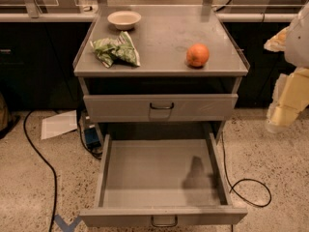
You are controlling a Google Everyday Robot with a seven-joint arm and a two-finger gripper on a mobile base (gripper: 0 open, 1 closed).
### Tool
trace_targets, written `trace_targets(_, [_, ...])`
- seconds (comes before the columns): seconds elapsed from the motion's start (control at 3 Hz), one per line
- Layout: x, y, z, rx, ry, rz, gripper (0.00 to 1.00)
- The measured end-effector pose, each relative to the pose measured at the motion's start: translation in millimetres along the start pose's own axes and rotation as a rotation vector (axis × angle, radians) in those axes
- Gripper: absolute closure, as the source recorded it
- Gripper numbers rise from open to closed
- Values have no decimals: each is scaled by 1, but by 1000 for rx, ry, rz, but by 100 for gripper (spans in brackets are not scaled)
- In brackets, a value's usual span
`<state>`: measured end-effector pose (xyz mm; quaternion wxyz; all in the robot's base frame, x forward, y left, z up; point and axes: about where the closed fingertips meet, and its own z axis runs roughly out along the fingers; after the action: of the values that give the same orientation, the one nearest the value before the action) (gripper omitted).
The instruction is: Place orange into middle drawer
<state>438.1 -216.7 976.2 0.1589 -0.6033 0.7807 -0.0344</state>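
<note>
The orange (197,55) sits on the grey cabinet top (164,37), near its front right corner. The middle drawer (163,170) is pulled out wide below, and its flat grey floor holds nothing but a dark shadow at the right. Its small loop handle (163,221) is at the bottom edge. My gripper (285,108) hangs at the far right of the view, a pale yellowish-white shape. It is off the cabinet's right side, above the level of the orange and apart from it, holding nothing that I can see.
A green-and-white foil bag (116,50) lies at the front left of the cabinet top. A beige bowl (124,19) stands at the back left. The upper drawer front (161,107) with its black loop handle is shut. Black cables (248,187) and a paper sheet (58,124) lie on the floor.
</note>
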Motion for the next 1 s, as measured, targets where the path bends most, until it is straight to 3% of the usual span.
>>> trace_targets(0.67, [-6,-14,2,26,-2,-17,0])
trace_targets(1.0, [-20,-48,20,48,-6,-63,0])
